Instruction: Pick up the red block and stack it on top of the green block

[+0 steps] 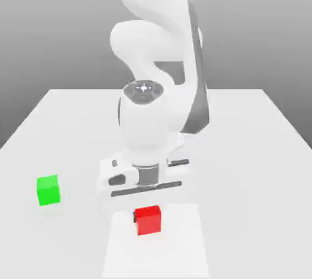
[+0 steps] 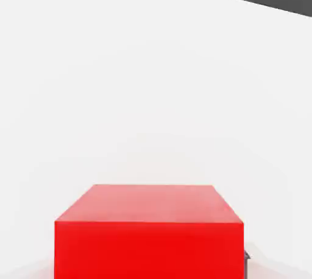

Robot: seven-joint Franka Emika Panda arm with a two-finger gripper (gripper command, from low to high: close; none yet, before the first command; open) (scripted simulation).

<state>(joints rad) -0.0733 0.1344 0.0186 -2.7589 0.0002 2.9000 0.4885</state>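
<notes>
The red block (image 1: 148,220) sits on the white table near its front edge, directly under my hand. My gripper (image 1: 147,209) reaches straight down over the block and is shut on its sides. In the hand view the red block (image 2: 149,235) is very close, with a dark sliver of a fingertip (image 2: 247,259) against one side. The green block (image 1: 48,190) stands alone on the table toward the exterior view's left, well apart from the red one and a little farther back.
The white table (image 1: 256,150) spreads wide on both sides of the arm. The arm's bulky white links (image 1: 152,113) rise behind the hand. A paler rectangular patch (image 1: 183,247) lies on the table around the red block.
</notes>
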